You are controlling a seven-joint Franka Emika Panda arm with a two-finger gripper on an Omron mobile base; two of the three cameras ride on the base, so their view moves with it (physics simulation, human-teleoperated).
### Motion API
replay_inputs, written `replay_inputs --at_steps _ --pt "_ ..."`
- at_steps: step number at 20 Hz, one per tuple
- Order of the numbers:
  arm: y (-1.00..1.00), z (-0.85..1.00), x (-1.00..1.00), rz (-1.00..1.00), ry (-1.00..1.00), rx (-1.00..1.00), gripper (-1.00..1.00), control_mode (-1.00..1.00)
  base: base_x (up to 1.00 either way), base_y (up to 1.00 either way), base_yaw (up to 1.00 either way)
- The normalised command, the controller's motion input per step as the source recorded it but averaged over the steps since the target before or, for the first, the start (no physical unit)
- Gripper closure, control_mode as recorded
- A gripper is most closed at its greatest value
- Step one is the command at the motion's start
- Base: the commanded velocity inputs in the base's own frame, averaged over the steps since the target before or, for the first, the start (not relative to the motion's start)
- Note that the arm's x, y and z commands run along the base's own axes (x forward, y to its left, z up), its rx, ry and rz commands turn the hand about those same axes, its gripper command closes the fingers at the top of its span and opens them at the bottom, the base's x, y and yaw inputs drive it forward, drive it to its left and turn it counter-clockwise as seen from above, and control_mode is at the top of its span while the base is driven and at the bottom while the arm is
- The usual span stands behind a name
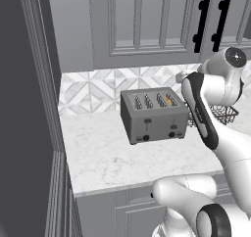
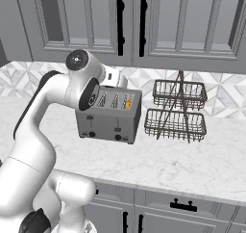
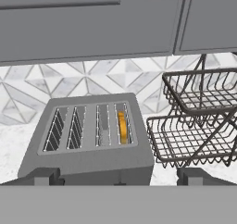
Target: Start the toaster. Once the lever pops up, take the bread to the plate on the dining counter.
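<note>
While your gripper (image 3: 118, 176) hangs above the toaster (image 3: 90, 140), its fingers (image 3: 44, 176) stand wide apart and hold nothing. From the hand view, the toaster sits on the marble worktop (image 1: 122, 157) at 6 o'clock. You see the bread (image 3: 122, 127) as an orange slice inside the slot nearest the wire rack (image 3: 199, 121), which stands at 3 o'clock of the toaster.
</note>
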Motion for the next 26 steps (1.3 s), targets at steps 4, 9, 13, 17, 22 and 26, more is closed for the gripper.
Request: replay_inputs --at_steps 4,9,13,17,22,26 --pt "0.00 0.00 0.00 0.00 0.00 0.00 -1.00 -1.00 0.00 0.00 0.00" --pt "0.00 0.00 0.00 0.00 0.00 0.00 -1.00 -1.00 0.00 0.00 0.00" --pt "0.00 0.00 0.00 0.00 0.00 0.00 -1.00 -1.00 0.00 0.00 0.00" --pt "0.00 0.00 0.00 0.00 0.00 0.00 -1.00 -1.00 0.00 0.00 0.00" --pt "0.00 0.00 0.00 0.00 0.00 0.00 -1.00 -1.00 0.00 0.00 0.00" --pt "0.00 0.00 0.00 0.00 0.00 0.00 -1.00 -1.00 0.00 0.00 0.00"
